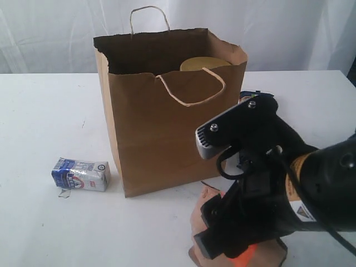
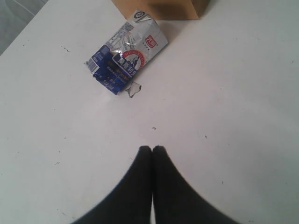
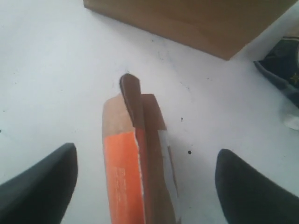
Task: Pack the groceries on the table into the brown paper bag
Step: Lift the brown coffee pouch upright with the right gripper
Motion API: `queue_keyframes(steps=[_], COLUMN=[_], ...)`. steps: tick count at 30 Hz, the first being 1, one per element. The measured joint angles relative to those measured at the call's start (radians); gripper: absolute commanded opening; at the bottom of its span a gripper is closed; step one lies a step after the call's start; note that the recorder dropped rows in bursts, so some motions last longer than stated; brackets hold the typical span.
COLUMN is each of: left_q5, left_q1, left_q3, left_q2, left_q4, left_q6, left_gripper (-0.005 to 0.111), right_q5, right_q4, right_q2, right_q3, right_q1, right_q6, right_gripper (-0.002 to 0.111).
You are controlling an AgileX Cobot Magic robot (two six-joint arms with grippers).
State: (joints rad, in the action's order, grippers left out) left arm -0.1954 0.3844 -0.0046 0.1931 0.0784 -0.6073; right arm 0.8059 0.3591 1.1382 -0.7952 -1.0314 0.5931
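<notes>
The brown paper bag [image 1: 167,128] stands upright on the white table [image 1: 44,111], and a gold lid [image 1: 203,62] shows inside it. A small blue-white carton [image 1: 80,174] lies left of the bag; it also appears in the left wrist view [image 2: 126,58], ahead of my left gripper [image 2: 152,149], which is shut on nothing. My right gripper [image 3: 147,149] is open, its fingers wide on either side of a brown pouch [image 3: 124,172] with orange and white faces, not touching it. In the exterior view the right arm [image 1: 261,167] hides most of the pouch [image 1: 199,219].
A dark packet [image 3: 282,70] lies on the table right of the bag, seen as a blue-edged thing [image 1: 255,94] behind the right arm. The bag's bottom corner [image 2: 161,8] is close to the carton. Small dark specks dot the tabletop.
</notes>
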Motion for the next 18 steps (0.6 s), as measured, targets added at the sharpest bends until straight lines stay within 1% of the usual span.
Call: queue_keyframes(steps=[6, 8, 10, 15, 16, 17, 18], left_q5=[0.000, 0.000, 0.000, 0.000, 0.000, 0.000, 0.000], left_q1=[0.000, 0.000, 0.000, 0.000, 0.000, 0.000, 0.000], left_q3=[0.000, 0.000, 0.000, 0.000, 0.000, 0.000, 0.000], left_q2=[0.000, 0.000, 0.000, 0.000, 0.000, 0.000, 0.000], left_q4=[0.000, 0.000, 0.000, 0.000, 0.000, 0.000, 0.000], left_q6=[0.000, 0.000, 0.000, 0.000, 0.000, 0.000, 0.000], left_gripper=[0.000, 0.000, 0.000, 0.000, 0.000, 0.000, 0.000], right_q5=[0.027, 0.031, 0.039, 0.041, 0.038, 0.039, 0.032], right_q4=[-0.084, -0.091, -0.092, -0.098, -0.100, -0.104, -0.118], right_q2=[0.056, 0.078, 0.097, 0.118, 0.118, 0.118, 0.118], right_q3=[-0.003, -0.003, -0.003, -0.003, -0.003, -0.003, -0.003], right_q1=[0.037, 0.054, 0.064, 0.073, 0.073, 0.073, 0.073], right_q6=[-0.107, -0.136, -0.159, -0.186, -0.186, -0.186, -0.188], right_gripper=[0.075, 0.072, 0.062, 0.026, 0.020, 0.012, 0.007])
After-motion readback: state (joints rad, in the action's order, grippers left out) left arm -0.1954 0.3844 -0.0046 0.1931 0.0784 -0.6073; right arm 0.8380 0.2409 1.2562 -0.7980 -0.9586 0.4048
